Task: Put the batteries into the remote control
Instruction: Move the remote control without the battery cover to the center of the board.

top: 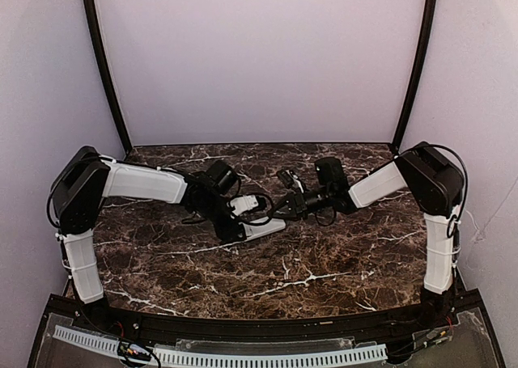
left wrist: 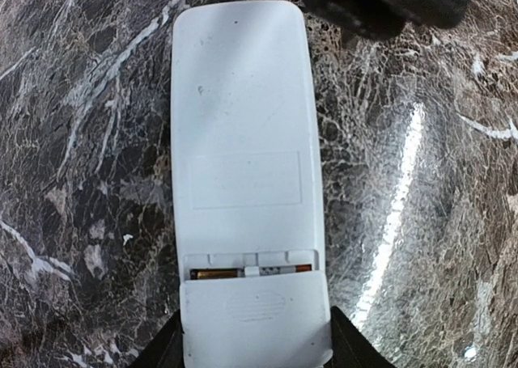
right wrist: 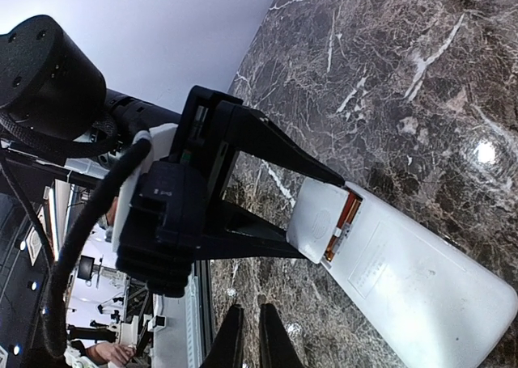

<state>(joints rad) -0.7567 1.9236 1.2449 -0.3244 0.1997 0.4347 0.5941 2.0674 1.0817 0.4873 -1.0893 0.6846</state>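
The white remote control (left wrist: 243, 141) lies back-up on the marble, seen too in the top view (top: 267, 228) and the right wrist view (right wrist: 413, 279). My left gripper (left wrist: 255, 348) is shut on its near end, one dark finger (right wrist: 275, 151) on each side. The battery cover (left wrist: 255, 315) sits slid partway back, leaving a slot where the orange-red batteries (left wrist: 243, 272) show inside the compartment (right wrist: 344, 216). My right gripper (right wrist: 249, 336) hangs just off the remote's far end. Its fingers are shut with only a thin slit and nothing between them. Its dark body blurs the top edge (left wrist: 388, 4).
The dark marble table (top: 324, 279) carries nothing else that I can see. Both arms meet near its middle (top: 275, 210). Purple walls (top: 259, 61) close in the back and sides, and a black rail (top: 267, 327) runs along the near edge.
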